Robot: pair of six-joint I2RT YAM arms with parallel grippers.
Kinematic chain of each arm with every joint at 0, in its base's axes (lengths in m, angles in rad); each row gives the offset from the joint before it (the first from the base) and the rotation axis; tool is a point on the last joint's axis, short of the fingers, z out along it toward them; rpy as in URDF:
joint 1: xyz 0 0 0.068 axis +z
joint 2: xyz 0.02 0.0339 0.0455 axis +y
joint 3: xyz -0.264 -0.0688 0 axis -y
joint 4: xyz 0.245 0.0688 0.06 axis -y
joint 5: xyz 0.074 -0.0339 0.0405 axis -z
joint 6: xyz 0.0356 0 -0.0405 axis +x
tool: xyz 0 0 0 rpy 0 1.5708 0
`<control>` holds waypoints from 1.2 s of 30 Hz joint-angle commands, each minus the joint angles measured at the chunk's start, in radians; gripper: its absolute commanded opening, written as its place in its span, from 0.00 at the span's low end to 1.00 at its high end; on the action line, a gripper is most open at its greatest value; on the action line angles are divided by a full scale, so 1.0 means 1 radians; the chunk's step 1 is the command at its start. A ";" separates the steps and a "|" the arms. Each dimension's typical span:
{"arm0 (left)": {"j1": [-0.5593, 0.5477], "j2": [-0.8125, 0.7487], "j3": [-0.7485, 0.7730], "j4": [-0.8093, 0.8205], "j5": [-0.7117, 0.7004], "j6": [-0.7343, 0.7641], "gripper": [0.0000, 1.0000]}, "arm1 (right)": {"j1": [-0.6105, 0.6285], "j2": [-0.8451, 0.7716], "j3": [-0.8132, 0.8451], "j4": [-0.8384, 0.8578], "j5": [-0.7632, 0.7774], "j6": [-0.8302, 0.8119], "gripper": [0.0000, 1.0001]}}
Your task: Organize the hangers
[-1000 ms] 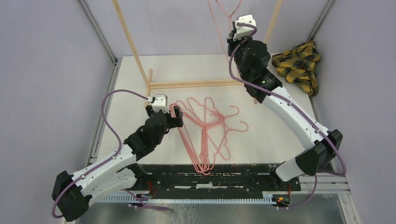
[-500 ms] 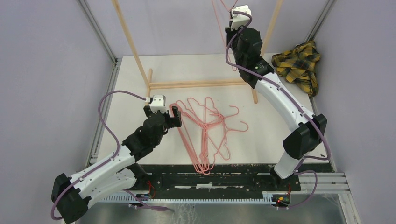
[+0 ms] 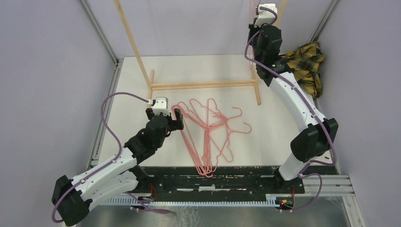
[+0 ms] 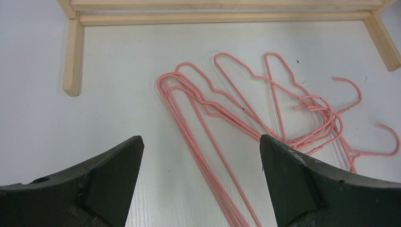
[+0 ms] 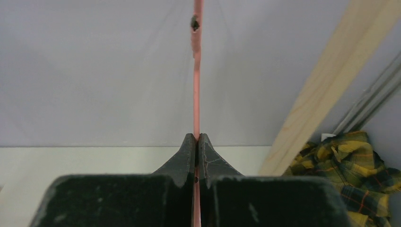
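White worktop (image 3: 132, 75) carries the loose hangers (image 3: 207, 142) beneath your wide-spread left pincer (image 4: 201, 142). Your right pincer (image 5: 197, 137) is clenched on one raised hanger (image 5: 196, 71) beside the rack (image 5: 312, 94) upright; grip firmly and steer its hook squarely over the rail.

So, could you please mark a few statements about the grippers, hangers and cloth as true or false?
1. The right gripper is shut on a pink hanger. True.
2. The left gripper grips a hanger. False: it is open, by the pile of hangers.
3. The plaid cloth lies at the far right. True.
4. The pile hangs on the wooden rack. False: it lies on the table.
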 commanded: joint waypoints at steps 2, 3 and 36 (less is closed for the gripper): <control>-0.002 0.005 -0.005 0.020 -0.016 -0.046 0.99 | -0.089 -0.027 0.022 -0.074 0.020 0.051 0.01; -0.002 0.007 -0.007 0.020 -0.016 -0.046 0.99 | -0.104 -0.024 0.028 -0.087 0.017 0.056 0.01; -0.002 0.023 -0.014 0.011 -0.023 -0.049 0.99 | -0.227 -0.439 -0.253 -0.205 0.015 0.123 0.91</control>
